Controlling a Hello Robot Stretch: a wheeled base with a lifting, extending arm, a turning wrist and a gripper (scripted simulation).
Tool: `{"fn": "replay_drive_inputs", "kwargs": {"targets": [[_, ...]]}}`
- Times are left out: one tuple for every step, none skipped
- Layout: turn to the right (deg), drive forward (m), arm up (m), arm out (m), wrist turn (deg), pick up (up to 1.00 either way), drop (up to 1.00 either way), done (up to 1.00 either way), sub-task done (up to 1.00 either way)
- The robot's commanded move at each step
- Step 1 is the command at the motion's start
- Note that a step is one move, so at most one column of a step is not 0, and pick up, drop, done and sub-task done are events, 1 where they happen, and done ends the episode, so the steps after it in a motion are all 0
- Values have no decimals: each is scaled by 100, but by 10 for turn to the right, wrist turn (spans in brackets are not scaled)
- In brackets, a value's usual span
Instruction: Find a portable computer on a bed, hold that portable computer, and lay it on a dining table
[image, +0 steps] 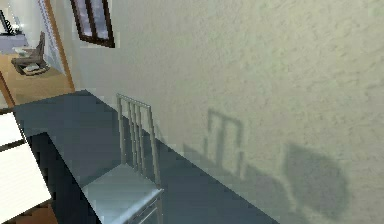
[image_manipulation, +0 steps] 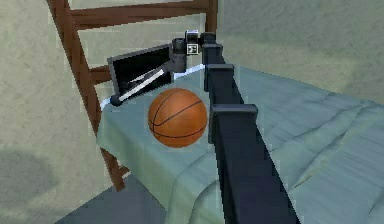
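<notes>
A laptop (image_manipulation: 134, 68) with a dark screen lies at the head end of a bed (image_manipulation: 320, 130) with a pale teal cover, in the arm side view. My arm (image_manipulation: 240, 140) reaches out over the bed, and the gripper (image_manipulation: 128, 94) at its far end points its thin fingers (image_manipulation: 150, 82) across the laptop. I cannot tell whether it holds anything, since the laptop rests on the bed behind it. An orange basketball (image_manipulation: 178, 117) sits on the cover just left of the arm, close below the laptop.
A brown wooden headboard (image_manipulation: 90, 40) rises behind the laptop. In the forward view a grey chair (image: 130, 175) stands on a dark floor (image: 70, 120) by a beige wall (image: 250, 70) with a dark-framed window (image: 92, 20). A doorway (image: 30, 50) opens far left; a white object (image: 15, 175) sits at the left edge.
</notes>
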Motion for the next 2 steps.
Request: {"fn": "replay_drive_inputs", "kwargs": {"targets": [[0,0,0,0,300,0,0,0,0],[0,0,-22,0,0,0,0,0,0]]}}
